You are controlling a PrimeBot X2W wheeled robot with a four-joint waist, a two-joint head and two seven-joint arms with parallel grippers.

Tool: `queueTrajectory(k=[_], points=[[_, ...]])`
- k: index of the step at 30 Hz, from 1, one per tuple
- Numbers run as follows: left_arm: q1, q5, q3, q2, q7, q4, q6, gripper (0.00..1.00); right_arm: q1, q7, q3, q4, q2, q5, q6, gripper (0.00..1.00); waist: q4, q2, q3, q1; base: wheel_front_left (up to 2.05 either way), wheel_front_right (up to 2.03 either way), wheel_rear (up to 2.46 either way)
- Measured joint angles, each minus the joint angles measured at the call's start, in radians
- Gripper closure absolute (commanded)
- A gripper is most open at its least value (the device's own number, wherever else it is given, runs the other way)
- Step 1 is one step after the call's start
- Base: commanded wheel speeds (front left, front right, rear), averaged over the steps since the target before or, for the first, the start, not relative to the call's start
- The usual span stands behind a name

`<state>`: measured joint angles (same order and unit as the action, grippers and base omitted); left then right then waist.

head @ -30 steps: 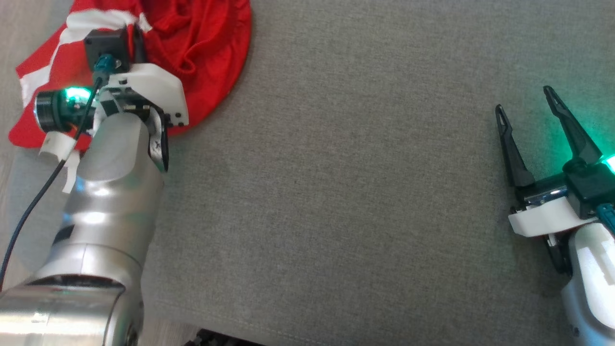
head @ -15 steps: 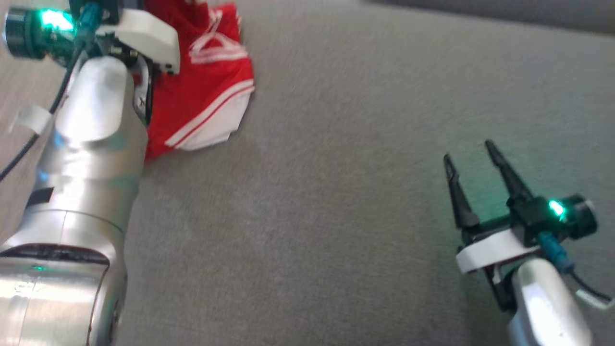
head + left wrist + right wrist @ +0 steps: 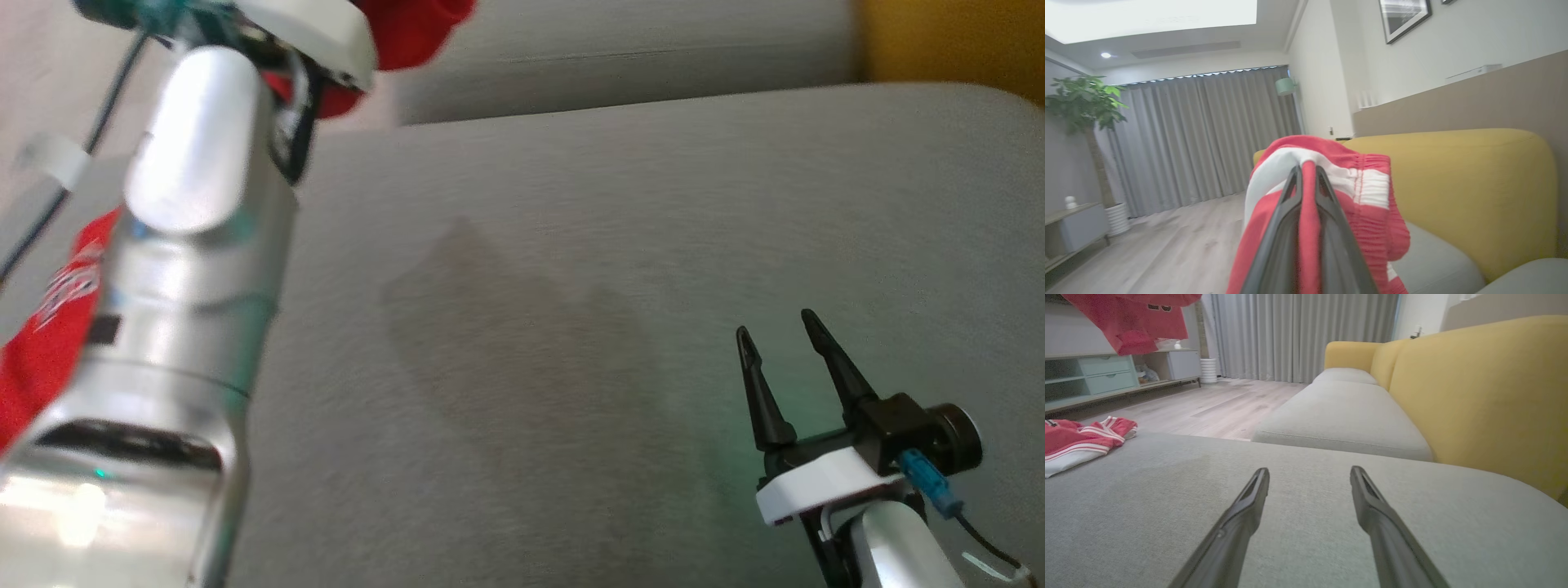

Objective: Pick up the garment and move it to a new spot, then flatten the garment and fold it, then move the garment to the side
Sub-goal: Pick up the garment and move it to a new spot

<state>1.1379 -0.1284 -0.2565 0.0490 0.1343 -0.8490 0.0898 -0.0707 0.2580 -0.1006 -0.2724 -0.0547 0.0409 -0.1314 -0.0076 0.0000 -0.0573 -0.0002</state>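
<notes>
Two dark fingers of the left gripper pinch a fold of the red-and-white garment, holding it raised off the grey sofa cushion, likely for carrying to a new spot; the right gripper hovers wide open and empty, low over that cushion.

In your head view the blurred left forearm covers most of the red garment, and the top and left edges cut the rest. From the left wrist the cloth runs off the bottom edge, so its lower end is lost to you. From the right wrist the top edge crops the hanging red cloth and the left edge crops the striped red cloth on the cushion; whether they are one piece you cannot tell.
</notes>
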Motion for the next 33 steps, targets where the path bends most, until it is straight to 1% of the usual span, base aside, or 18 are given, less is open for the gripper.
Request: queueTrajectory(k=[3,7,11,14,16,18,19,20,21,22,23,25,27,28,31,33], points=[[-0.06,-0.038,-0.025,-0.017,-0.026,0.062,0.012,1.0,0.0,0.0,-0.015,0.005,0.0,-0.029,0.0,0.0,-0.086,0.0,0.012,0.0,0.0,0.0,0.0],[-0.171,-0.052,-0.086,-0.025,-0.036,0.109,0.012,1.0,0.0,0.0,-0.034,0.011,0.001,-0.075,0.0,0.0,-0.198,0.0,0.014,0.0001,0.0,0.0,0.0],[-0.289,-0.067,-0.17,-0.025,-0.035,0.112,-0.006,1.0,-0.002,0.0,-0.044,0.021,0.001,-0.105,0.0,0.0,-0.294,0.0,-0.004,0.0001,0.0,0.0,0.0],[-0.389,-0.1,-0.257,-0.026,-0.016,0.095,-0.033,1.0,-0.003,0.0,-0.049,0.028,0.001,-0.126,0.0,0.0,-0.332,0.0,-0.043,0.0002,0.0,0.0,0.0],[-0.451,-0.111,-0.304,-0.025,0.009,0.058,-0.056,1.0,-0.009,0.0,-0.054,0.028,0.001,-0.137,0.0,0.0,-0.342,0.0,-0.075,0.0004,0.0,0.0,0.0],[-0.502,-0.135,-0.327,-0.022,0.04,0.015,-0.084,1.0,-0.026,0.0,-0.063,0.028,0.002,-0.144,0.0,0.0,-0.343,0.0,-0.11,0.0004,0.0,0.0,0.0],[-0.519,-0.144,-0.335,-0.021,0.059,0.002,-0.093,0.79,-0.035,0.0,-0.066,0.028,0.002,-0.146,0.0,0.0,-0.342,0.0,-0.125,0.0006,0.0,0.0,0.0],[-0.531,-0.16,-0.339,-0.019,0.077,-0.006,-0.108,0.2,-0.045,0.0,-0.067,0.027,0.003,-0.146,0.0,0.0,-0.338,0.0,-0.137,0.0006,0.0,0.0,0.0],[-0.539,-0.182,-0.338,-0.017,0.093,-0.004,-0.128,0.0,-0.052,0.0,-0.066,0.027,0.003,-0.146,0.0,0.0,-0.33,0.0,-0.144,0.0007,0.0,0.0,0.0],[-0.546,-0.203,-0.339,-0.015,0.103,0.008,-0.146,0.0,-0.055,0.0,-0.064,0.027,0.003,-0.146,0.0,0.0,-0.322,0.0,-0.147,0.0006,0.0,0.0,0.0],[-0.546,-0.203,-0.339,-0.015,0.103,0.008,-0.146,0.0,-0.055,0.0,-0.064,0.027,0.003,-0.146,0.0,0.0,-0.322,0.0,-0.147,0.0006,0.0,0.0,0.0],[-0.561,-0.222,-0.341,-0.012,0.115,0.05,-0.185,0.0,-0.056,0.0,-0.057,0.025,0.003,-0.146,0.0,0.0,-0.302,0.0,-0.146,0.0005,0.0,0.0,0.0],[-0.598,-0.219,-0.327,-0.012,0.115,0.156,-0.229,0.0,-0.053,0.0,-0.052,0.018,0.004,-0.145,0.0,0.0,-0.279,0.0,-0.134,0.0006,0.0,0.0,0.0],[-0.657,-0.196,-0.298,-0.013,0.117,0.255,-0.267,0.0,-0.042,0.0,-0.05,0.013,0.005,-0.145,0.0,0.0,-0.257,0.0,-0.109,0.0003,0.0,0.0,0.0],[-0.795,-0.163,-0.241,-0.012,0.119,0.384,-0.299,0.0,-0.009,0.0,-0.04,0.005,0.005,-0.135,0.0,0.0,-0.223,0.0,-0.063,0.0002,0.0,0.0,0.0],[-0.898,-0.15,-0.199,-0.011,0.119,0.459,-0.311,0.0,0.016,0.0,-0.03,0.0,0.005,-0.135,0.0,0.0,-0.199,0.0,-0.032,0.0,0.0,0.0,0.0]])
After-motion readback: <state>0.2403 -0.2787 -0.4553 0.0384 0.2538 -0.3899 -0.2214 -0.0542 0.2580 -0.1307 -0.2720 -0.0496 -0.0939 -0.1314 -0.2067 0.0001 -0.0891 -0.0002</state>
